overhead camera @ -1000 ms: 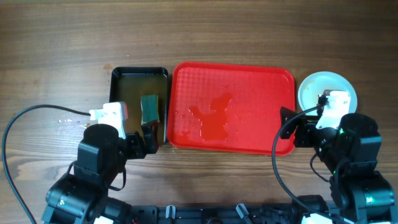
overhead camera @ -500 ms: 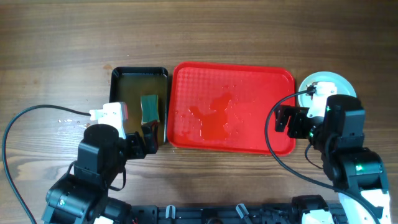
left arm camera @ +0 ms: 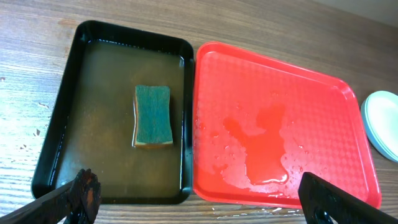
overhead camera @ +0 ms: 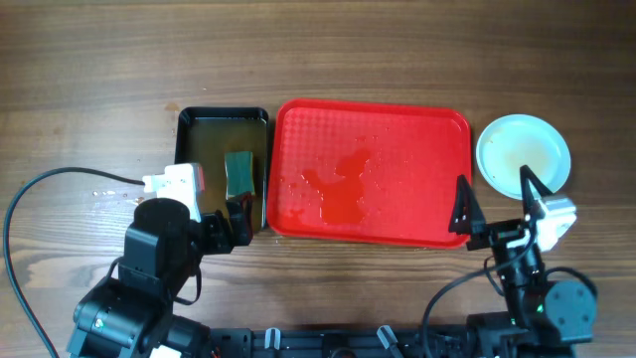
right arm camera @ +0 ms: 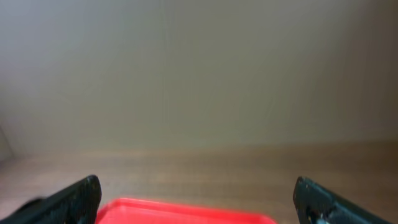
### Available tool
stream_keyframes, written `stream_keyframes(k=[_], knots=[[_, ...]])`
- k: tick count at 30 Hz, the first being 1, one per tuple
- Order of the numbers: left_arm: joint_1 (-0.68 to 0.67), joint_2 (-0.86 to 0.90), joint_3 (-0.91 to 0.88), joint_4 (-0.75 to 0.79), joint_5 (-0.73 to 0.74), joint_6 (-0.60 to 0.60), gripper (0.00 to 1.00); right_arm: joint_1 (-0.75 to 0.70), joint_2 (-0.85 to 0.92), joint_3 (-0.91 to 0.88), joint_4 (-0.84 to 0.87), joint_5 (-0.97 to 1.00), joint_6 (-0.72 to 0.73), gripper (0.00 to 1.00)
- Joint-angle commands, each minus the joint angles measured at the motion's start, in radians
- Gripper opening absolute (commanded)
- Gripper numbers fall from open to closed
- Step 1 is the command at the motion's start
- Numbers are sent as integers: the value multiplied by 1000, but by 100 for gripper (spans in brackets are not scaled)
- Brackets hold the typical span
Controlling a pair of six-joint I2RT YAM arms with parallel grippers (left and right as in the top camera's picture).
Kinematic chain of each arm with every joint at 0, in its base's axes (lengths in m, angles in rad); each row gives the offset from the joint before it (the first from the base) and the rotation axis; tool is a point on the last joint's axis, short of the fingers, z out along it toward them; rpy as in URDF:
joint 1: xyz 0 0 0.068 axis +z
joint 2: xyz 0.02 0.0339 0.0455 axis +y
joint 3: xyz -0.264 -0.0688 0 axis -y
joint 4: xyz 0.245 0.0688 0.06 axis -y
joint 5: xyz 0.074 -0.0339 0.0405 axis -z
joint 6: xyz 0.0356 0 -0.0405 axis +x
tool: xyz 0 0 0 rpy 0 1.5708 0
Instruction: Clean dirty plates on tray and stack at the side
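Note:
The red tray (overhead camera: pixel 397 139) lies mid-table with no plates on it, only a puddle of water (overhead camera: pixel 343 194) near its centre. The pale plates (overhead camera: pixel 524 152) sit stacked on the table just right of the tray; their edge shows in the left wrist view (left arm camera: pixel 384 124). My right gripper (overhead camera: pixel 497 207) is open and empty near the tray's front right corner, raised and pointing away; its view shows only the tray's far rim (right arm camera: pixel 186 211) between the fingertips (right arm camera: pixel 199 202). My left gripper (overhead camera: pixel 238 221) is open and empty at the front of the black basin, its fingertips (left arm camera: pixel 199 199) spread wide.
A black basin (overhead camera: pixel 194 124) of murky water holds a green sponge (overhead camera: pixel 238 174) left of the tray; both show in the left wrist view, basin (left arm camera: pixel 68 124) and sponge (left arm camera: pixel 153 115). A black cable (overhead camera: pixel 60 179) loops from my left arm's wrist, above the table.
My right arm has pulled back from beside the plate stack toward the front edge and tipped upward, uncovering the stack. The left arm has not moved.

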Motion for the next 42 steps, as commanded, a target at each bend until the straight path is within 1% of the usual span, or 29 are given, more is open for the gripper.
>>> stream_keyframes(k=[1,4,7,8,10,12,13,15,16,17,42], knots=[[-4,-3,-6,2,-13,12,100,2,-88,-130,132,-27,8,99],[-4,-3,-6,2,-13,12,100,1,-103,-231,291,-8,5,99],[-4,-3,-6,2,-13,13,100,1,-103,-290,396,31,4,99],[-4,-3,-6,2,-13,13,100,1,-103,-327,462,41,-9,99],[-4,-3,-6,2,-13,12,100,1,-103,-327,442,14,-106,99],[-4,-3,-6,2,-13,13,100,-3,-103,-327,380,-13,-212,99],[-4,-3,-6,2,-13,13,100,-8,-103,-327,323,-20,-234,99],[-4,-3,-6,2,-13,12,100,-17,-103,-327,167,-23,-223,99],[-4,-3,-6,2,-13,13,100,-16,-103,-327,129,-20,-214,99],[-4,-3,-6,2,-13,12,100,-17,-104,-327,129,-19,-194,99],[-4,-3,-6,2,-13,13,100,-16,-102,-327,129,-19,-197,99]])
